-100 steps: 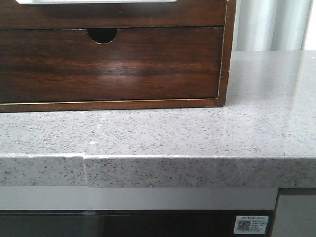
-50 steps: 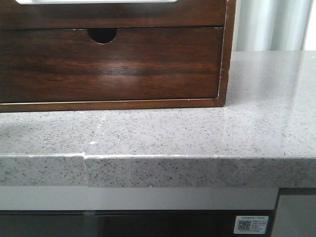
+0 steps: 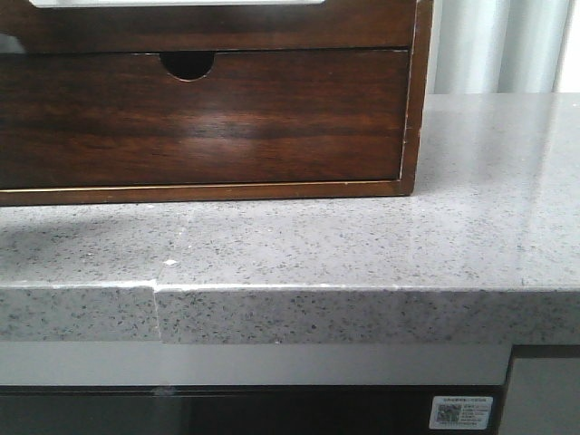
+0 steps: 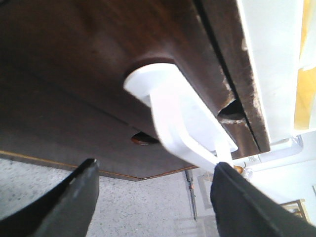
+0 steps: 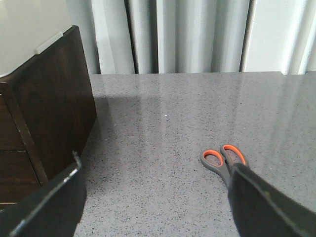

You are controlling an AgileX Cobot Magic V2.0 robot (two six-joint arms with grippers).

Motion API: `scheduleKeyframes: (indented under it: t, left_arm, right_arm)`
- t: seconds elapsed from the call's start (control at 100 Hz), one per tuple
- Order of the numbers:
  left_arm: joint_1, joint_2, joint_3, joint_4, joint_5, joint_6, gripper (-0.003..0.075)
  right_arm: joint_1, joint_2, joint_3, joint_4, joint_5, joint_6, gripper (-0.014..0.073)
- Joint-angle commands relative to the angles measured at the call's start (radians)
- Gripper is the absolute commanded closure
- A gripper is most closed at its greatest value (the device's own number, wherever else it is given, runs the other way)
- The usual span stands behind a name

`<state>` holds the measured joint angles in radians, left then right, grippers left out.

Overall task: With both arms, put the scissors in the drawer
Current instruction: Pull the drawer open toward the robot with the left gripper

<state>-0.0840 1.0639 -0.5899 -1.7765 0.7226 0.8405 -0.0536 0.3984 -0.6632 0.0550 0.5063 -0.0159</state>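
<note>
On the speckled grey stone surface [image 3: 362, 245] stands a dark wooden cabinet [image 3: 412, 109], filling the front view from nine to twelve o'clock. Its lower drawer front with the semicircular notch [image 3: 188, 63] is shut flush. Above it, at twelve o'clock, only a strip of the upper drawer [image 3: 227, 32] shows, with a pale band along its top edge; whether it is pulled out at all cannot be told from that view.

From the left wrist view, the left hand [image 4: 153, 192] is close up against this glossy brown drawer [image 4: 98, 74]. Its two dark fingers [image 4: 66, 202] are spread wide, with a white handle [image 4: 173, 123] reaching out from the wood between them; one finger looks to touch the handle's end, but nothing is clamped.

From the right wrist view, the right hand [image 5: 153, 202] hangs above the surface, fingers parted and empty. The scissors [image 5: 224, 160], grey with orange-lined loops, lie flat on the stone well clear of the cabinet's side, partly hidden behind one finger.

By my judgement the task is near its start: the drawer's handle is being approached, not yet gripped, and the opening, the scissors pickup, the placing and the closing all remain.
</note>
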Motion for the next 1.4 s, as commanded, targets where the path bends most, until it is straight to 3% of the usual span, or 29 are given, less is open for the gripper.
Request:
scheduleKeyframes:
  t: [0.0, 0.43, 0.88, 1.23, 1.39]
  left_arm:
    - [-0.003, 0.026, -0.058, -0.092, 0.071, 0.011, 0.0279]
    - [-0.003, 0.168, -0.177, -0.092, 0.179, 0.011, 0.0286]
    - [-0.001, 0.190, -0.180, -0.092, 0.227, 0.009, 0.0556]
    - [0.039, 0.185, -0.174, -0.064, 0.360, 0.032, 0.0650]
    - [0.082, 0.126, -0.094, -0.061, 0.405, 0.032, 0.0681]
  right_arm:
    - [0.003, 0.017, -0.032, -0.001, -0.087, -0.002, 0.0058]
    - [0.003, 0.017, -0.032, -0.001, -0.087, -0.002, 0.0058]
    - [0.003, 0.017, -0.032, -0.001, -0.087, -0.002, 0.0058]
    - [0.003, 0.017, -0.032, -0.001, -0.087, -0.002, 0.0058]
    - [0.003, 0.017, -0.032, -0.001, -0.087, -0.002, 0.0058]
